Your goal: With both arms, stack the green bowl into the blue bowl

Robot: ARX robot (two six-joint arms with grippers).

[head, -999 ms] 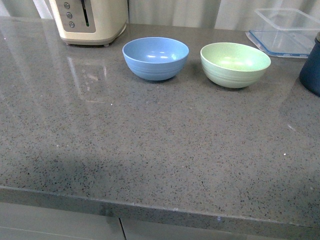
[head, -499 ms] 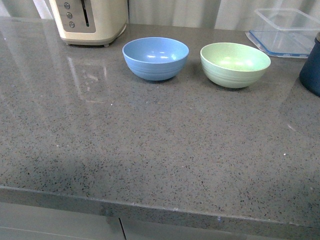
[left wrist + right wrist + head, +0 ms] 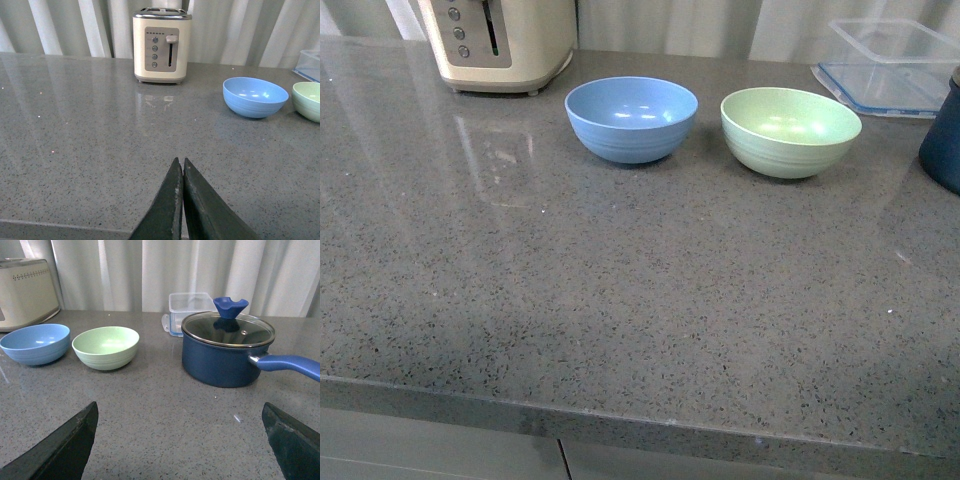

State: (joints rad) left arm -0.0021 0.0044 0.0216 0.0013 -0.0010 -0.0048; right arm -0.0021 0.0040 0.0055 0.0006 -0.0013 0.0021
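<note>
The blue bowl (image 3: 631, 117) stands upright and empty at the back of the grey counter, with the green bowl (image 3: 790, 130) close beside it on the right, not touching. Both also show in the left wrist view, blue bowl (image 3: 255, 96) and green bowl (image 3: 308, 101), and in the right wrist view, blue bowl (image 3: 35, 343) and green bowl (image 3: 105, 347). Neither arm shows in the front view. My left gripper (image 3: 180, 163) is shut and empty, low over the counter's near part, far from the bowls. My right gripper (image 3: 180, 407) is open wide and empty, short of the green bowl.
A cream toaster (image 3: 500, 40) stands at the back left. A clear plastic container (image 3: 890, 62) sits at the back right. A dark blue pot with a glass lid (image 3: 227, 348) stands right of the green bowl, handle pointing away from it. The counter's front edge (image 3: 640, 425) runs near me.
The front view has shifted very slightly; the bowls have not moved on the counter.
</note>
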